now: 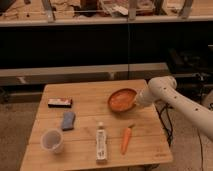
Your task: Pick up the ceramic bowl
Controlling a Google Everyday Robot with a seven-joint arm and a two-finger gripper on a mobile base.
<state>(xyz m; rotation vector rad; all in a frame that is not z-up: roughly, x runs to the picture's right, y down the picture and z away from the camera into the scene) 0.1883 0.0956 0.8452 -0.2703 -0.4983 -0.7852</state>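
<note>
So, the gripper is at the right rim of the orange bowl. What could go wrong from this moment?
1. The gripper is at only the right rim of the ceramic bowl. Taken by one edge, such a wide bowl may tip or slip out.
2. The carrot lies on the wooden table in front of the bowl. If the bowl drops or is dragged, it could strike the carrot.
</note>
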